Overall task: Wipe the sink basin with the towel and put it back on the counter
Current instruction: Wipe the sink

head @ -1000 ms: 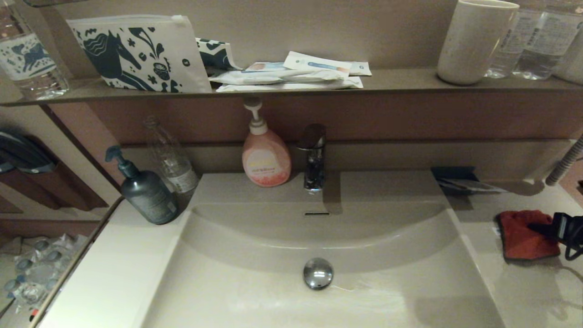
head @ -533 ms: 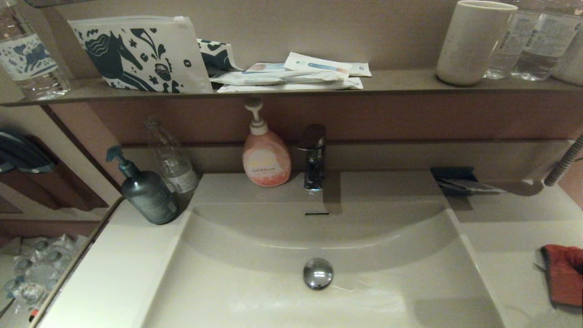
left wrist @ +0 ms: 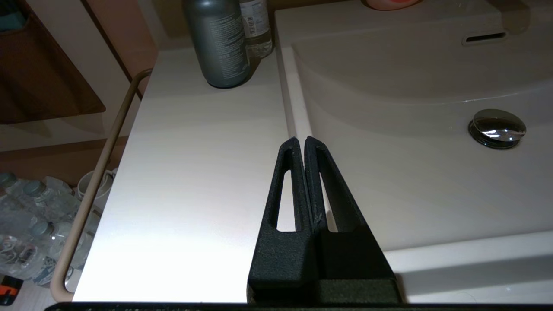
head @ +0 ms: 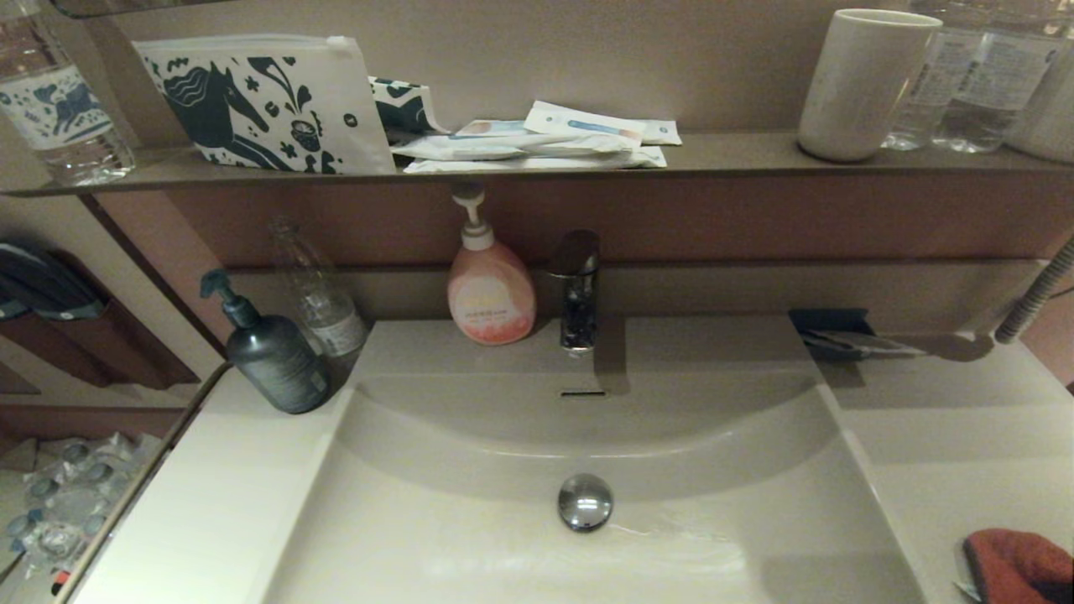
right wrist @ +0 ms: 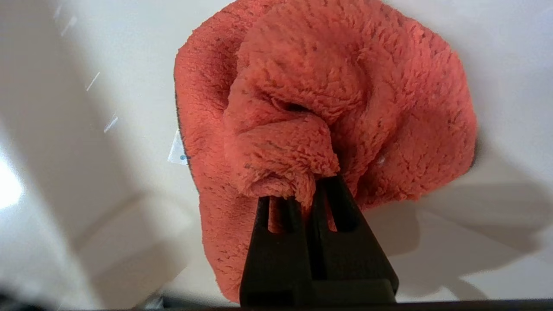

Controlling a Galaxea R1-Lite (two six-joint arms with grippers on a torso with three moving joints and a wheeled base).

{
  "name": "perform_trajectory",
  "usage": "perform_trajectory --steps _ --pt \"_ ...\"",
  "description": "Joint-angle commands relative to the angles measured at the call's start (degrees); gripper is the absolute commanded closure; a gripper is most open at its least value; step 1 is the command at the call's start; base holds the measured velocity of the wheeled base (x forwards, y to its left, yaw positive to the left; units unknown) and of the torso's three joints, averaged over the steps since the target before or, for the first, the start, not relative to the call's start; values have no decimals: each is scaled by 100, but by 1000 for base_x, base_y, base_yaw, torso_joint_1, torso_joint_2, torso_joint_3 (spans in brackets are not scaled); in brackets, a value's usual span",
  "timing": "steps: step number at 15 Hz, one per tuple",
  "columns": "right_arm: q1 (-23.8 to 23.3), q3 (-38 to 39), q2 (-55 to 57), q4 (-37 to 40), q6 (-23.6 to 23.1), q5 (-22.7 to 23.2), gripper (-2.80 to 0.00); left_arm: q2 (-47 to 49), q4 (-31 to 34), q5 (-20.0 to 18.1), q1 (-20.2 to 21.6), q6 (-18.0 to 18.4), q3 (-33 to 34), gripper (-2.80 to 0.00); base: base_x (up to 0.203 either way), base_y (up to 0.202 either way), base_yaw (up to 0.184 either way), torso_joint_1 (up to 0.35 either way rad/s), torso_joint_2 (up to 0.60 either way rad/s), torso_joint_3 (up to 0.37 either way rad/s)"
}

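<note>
Right gripper (right wrist: 309, 190) pinching bunched towel (right wrist: 319, 99), over counter (right wrist: 86, 172)

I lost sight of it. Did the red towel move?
Yes. The towel, pinched by the right tool, slid along the counter toward the robot, farther from the dark blue packet.

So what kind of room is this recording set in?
Most likely a home or hotel bathroom vanity. A wide sink basin with a chrome faucet sits under a narrow shelf holding a toiletry pouch and a cup, and a pink soap pump bottle stands beside the faucet.
</note>
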Motion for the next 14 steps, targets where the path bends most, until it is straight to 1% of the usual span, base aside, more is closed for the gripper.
perform_trajectory --steps 1,3,6,10,11,14 --pt "317 312 -62 14 -3 -32 0 7 -2 -4 2 5 0 0 0 0 0 0 0 0" --pt "608 689 -65 -232 27 -30 0 7 -10 -4 2 5 0 0 0 0 0 0 0 0" --pt "822 1312 -49 -1045 21 -52 0 7 -1 -4 2 5 0 0 0 0 0 0 0 0" --pt "1288 1901 -199 -1552 -6 -275 0 7 -8 -4 2 5 0 0 0 0 0 0 0 0" --pt "1345 1976 -214 -1765 10 -306 0 7 -10 -4 2 5 0 0 0 0 0 0 0 0" --pt "1354 1846 111 -2276 141 -290 0 7 -1 -4 2 5 0 0 0 0 0 0 0 0"
